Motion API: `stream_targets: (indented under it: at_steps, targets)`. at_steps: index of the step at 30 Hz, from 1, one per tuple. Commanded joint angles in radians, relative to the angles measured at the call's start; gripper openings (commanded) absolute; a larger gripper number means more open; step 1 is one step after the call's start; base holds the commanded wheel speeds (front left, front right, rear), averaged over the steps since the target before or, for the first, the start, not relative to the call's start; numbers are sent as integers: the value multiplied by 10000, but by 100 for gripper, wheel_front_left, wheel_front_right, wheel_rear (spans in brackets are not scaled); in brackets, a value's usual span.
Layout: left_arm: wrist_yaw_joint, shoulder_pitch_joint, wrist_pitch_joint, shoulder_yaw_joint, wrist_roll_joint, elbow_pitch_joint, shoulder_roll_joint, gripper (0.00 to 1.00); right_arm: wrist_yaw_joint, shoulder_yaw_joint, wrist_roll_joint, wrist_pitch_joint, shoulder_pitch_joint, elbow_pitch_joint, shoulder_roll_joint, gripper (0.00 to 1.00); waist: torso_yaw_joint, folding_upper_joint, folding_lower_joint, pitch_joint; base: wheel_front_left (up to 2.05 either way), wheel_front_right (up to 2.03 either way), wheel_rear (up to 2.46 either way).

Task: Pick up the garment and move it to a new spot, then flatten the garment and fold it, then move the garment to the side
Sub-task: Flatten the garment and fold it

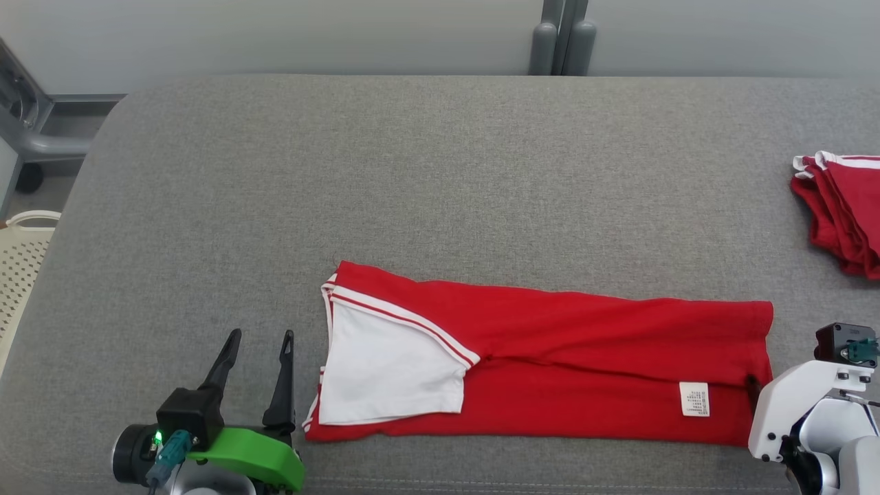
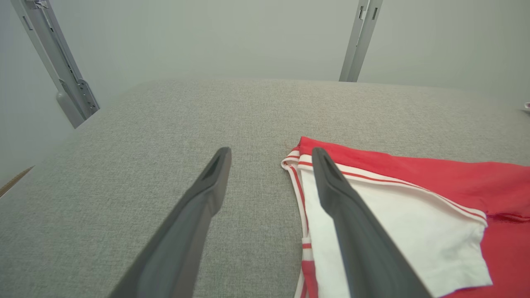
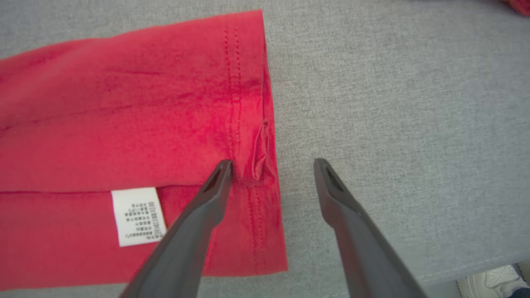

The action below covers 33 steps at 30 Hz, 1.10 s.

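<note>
The garment [image 1: 584,330] is a red shirt folded into a long strip across the front of the grey table [image 1: 412,172]. Its white sleeve [image 1: 385,371] lies on top at the left end, and a white label [image 1: 694,399] sits near the right hem. My left gripper [image 1: 262,335] stands open just left of the collar end, holding nothing. In the left wrist view its right finger [image 2: 352,215] hangs over the sleeve [image 2: 414,231]. My right gripper [image 3: 272,162] is open over the hem [image 3: 248,103]: one finger above the red cloth, the other above bare table.
A second folded red garment [image 1: 842,206] lies at the table's far right edge. A white perforated basket [image 1: 20,261] stands off the left side. Grey posts [image 1: 564,38] rise behind the table. A shoe [image 3: 492,281] shows below the front edge.
</note>
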Motion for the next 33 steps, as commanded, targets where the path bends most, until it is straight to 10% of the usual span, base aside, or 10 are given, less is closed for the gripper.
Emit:
stream_targets:
  at_steps: [1, 4, 13, 21, 26, 28, 29, 33]
  targets:
    - [-21, -163, -28, 12, 53, 27, 4, 100, -3, -48, 138, -56, -156, 133, -27, 100, 16, 0, 0, 18, 0, 0, 0]
    - [-28, -164, -30, -36, 54, 84, 30, 100, -3, -141, 492, -149, -328, 443, -29, 97, 59, 0, 0, 57, 0, 0, 0]
    - [-37, -169, -30, -190, -166, 180, 130, 100, -12, -671, 487, -104, -698, 1307, -41, 34, 216, 0, 0, 172, 0, 0, 0]
    - [-40, -235, -30, -126, -159, 194, 177, 100, -15, -1200, 89, -209, -1093, 1794, -49, 0, 250, 0, 0, 207, 0, 0, 0]
    - [-42, -225, -30, -92, -100, 207, 166, 100, -14, -1213, -23, -265, -1263, 2091, -38, 0, 257, 0, 0, 174, 0, 0, 0]
    - [-42, -235, -30, -85, -93, 210, 159, 100, -10, -1041, 55, -336, -1286, 2193, -29, 56, 268, 0, 0, 175, 0, 0, 0]
    - [-41, -239, -30, -92, -95, 219, 157, 100, -9, -919, 167, -343, -1287, 2249, -9, 100, 273, 0, 0, 171, 0, 0, 0]
    - [-41, -241, -30, -77, -103, 225, 153, 100, -1, -663, 303, -425, -1199, 2289, 16, 100, 276, 0, 0, 163, 0, 0, 0]
